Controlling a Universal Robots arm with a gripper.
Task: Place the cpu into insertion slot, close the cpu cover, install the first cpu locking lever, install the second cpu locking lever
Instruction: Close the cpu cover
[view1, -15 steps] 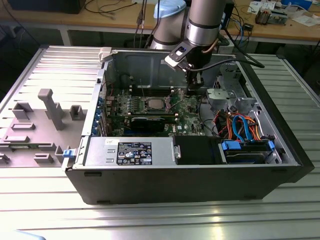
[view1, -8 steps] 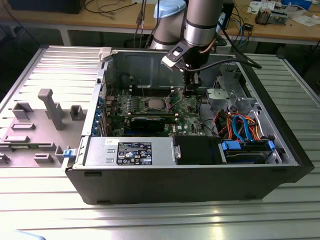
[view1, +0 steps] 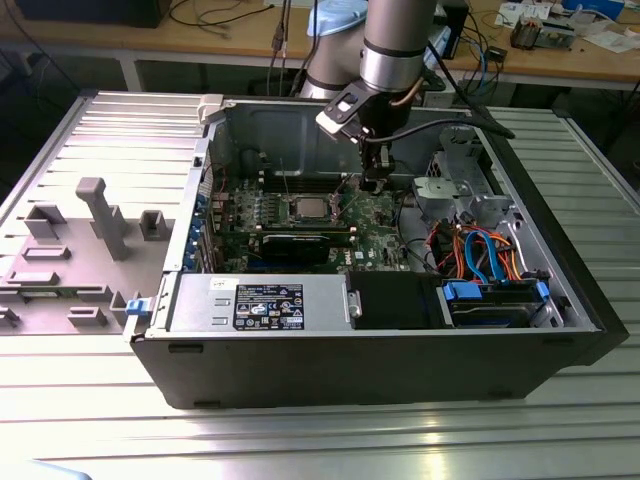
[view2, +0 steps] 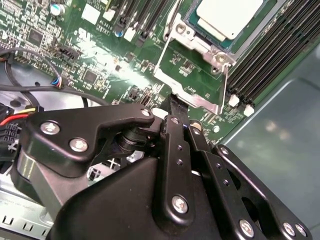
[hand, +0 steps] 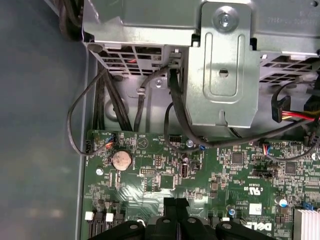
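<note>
Small flat square cpu with dull silver metal top (view2: 227, 17) sat in the square silver-rimmed insertion slot (view1: 293, 210). Thin silver metal cpu cover (view2: 197, 45) appeared to stand open, tilted up off the chip. A thin wire locking lever (view2: 159, 55) ran beside the cover over the green circuit board (view2: 100, 60), seemingly unlatched. Black two-fingered gripper (view1: 372, 183) hovered at about 2 o'clock from the cpu in the exterior view. Its fingers were pinched together with nothing seen between them, tips just beside the open cover's free edge.

Judged step: closing the cpu cover. It called for pushing the cover over and down onto the cpu without scraping the board.
</note>
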